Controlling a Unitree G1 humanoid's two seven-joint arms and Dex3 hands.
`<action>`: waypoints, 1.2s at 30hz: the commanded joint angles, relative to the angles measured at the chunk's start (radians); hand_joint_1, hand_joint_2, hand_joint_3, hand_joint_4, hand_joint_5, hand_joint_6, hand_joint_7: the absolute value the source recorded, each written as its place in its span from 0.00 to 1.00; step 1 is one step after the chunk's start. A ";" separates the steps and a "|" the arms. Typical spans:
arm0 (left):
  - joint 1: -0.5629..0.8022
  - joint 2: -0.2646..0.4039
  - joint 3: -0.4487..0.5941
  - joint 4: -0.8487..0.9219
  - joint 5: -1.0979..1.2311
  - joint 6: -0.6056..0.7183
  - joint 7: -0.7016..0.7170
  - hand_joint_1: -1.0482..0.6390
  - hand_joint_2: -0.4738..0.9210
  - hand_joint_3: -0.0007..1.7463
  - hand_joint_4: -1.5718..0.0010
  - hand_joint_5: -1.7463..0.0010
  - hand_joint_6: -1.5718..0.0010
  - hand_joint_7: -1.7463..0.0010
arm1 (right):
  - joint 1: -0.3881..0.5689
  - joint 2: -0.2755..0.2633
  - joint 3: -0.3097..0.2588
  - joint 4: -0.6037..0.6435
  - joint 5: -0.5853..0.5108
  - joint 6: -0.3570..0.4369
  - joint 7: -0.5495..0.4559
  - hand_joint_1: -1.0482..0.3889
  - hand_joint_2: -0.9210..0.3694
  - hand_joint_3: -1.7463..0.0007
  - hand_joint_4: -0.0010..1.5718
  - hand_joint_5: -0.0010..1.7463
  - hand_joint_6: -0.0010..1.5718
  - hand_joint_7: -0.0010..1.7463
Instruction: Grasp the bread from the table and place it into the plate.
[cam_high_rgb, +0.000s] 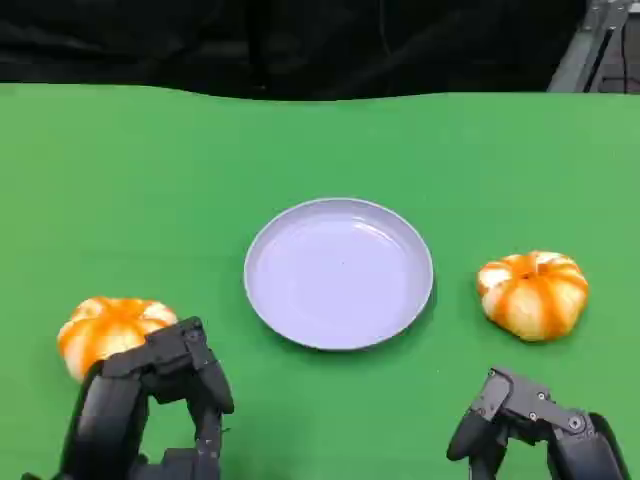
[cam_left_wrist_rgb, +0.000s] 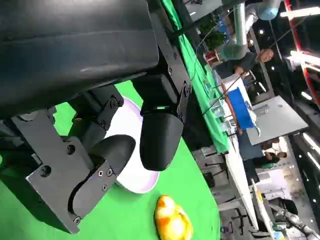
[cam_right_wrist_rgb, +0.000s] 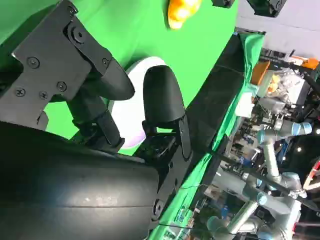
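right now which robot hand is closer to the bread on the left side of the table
Left. The left robot hand sits right beside that bread, overlapping its near edge in the head view. The right robot hand is at the near edge of the table, to the right of the plate.

Orange-and-cream striped bread (cam_high_rgb: 533, 293), second striped bread (cam_high_rgb: 108, 331), pale lavender plate (cam_high_rgb: 339, 272), green table (cam_high_rgb: 150, 190)

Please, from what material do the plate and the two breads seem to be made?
Plate: probably smooth plastic or melamine, pale lilac with soft glossy reflections. Right bread and left bread: likely plastic or foam replicas; the orange-and-cream ribs look shiny and uniform.
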 joint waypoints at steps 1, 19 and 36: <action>0.009 0.007 0.003 -0.007 -0.002 -0.003 0.003 0.59 0.43 1.00 0.37 0.00 0.44 0.05 | 0.009 -0.010 -0.004 -0.012 0.007 -0.001 -0.001 0.68 0.54 0.07 0.58 1.00 0.50 0.86; -0.011 0.010 0.011 -0.009 0.000 0.029 0.009 0.61 0.45 0.99 0.43 0.06 0.47 0.13 | 0.001 -0.005 -0.007 -0.002 0.024 0.008 0.006 0.68 0.55 0.06 0.58 1.00 0.50 0.88; -0.174 0.251 -0.012 -0.148 0.759 0.415 -0.018 0.29 0.95 0.00 0.99 0.47 0.78 0.84 | -0.011 0.013 0.005 -0.032 -0.005 0.048 -0.004 0.69 0.54 0.07 0.58 1.00 0.49 0.87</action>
